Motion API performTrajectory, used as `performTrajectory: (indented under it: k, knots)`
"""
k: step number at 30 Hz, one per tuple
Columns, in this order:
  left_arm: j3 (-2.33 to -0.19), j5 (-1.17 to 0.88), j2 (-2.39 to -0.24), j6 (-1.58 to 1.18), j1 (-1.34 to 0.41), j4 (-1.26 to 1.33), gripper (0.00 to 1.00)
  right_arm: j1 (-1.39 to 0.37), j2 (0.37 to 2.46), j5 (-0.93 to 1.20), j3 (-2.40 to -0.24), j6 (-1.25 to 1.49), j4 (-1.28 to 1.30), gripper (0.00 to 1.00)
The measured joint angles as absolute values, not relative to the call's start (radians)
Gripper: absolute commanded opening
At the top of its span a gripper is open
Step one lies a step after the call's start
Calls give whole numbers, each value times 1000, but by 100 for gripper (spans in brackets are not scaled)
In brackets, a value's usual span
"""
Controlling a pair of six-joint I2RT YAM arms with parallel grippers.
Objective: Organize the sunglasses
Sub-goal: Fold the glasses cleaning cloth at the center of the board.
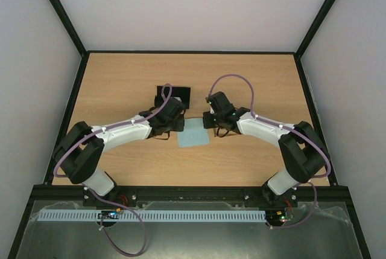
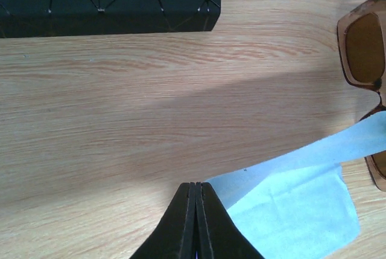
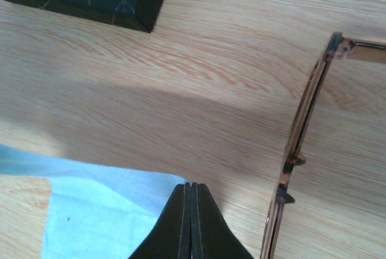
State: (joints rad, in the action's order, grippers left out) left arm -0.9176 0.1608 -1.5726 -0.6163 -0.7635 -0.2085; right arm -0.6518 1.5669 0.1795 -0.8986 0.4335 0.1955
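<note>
Black case (image 1: 174,95) lies rear-left. Left gripper (image 2: 195,185), fingers pressed together, hovers at the edge of the blue cloth (image 2: 289,204). Sunglasses (image 2: 362,47) lie unfolded, touching the cloth's right side. Right gripper (image 3: 190,185), likewise closed, should open before pinching the frame.

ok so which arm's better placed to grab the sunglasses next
Right. The sunglasses lie just beside the right gripper; from the left gripper they sit beyond the cloth. Both grippers are shut.

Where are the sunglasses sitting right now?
In the left wrist view the sunglasses lie flat on the table at the right edge, just right of the light blue cloth, with the black case farther off toward the top left.
</note>
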Motion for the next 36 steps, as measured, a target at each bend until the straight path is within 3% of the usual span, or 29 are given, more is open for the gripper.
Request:
performTrajectory:
  k: [36]
  knots:
    - [-831,174,-1475,-696,-881,-258,2,-693,1432,226,-777,461,194,1]
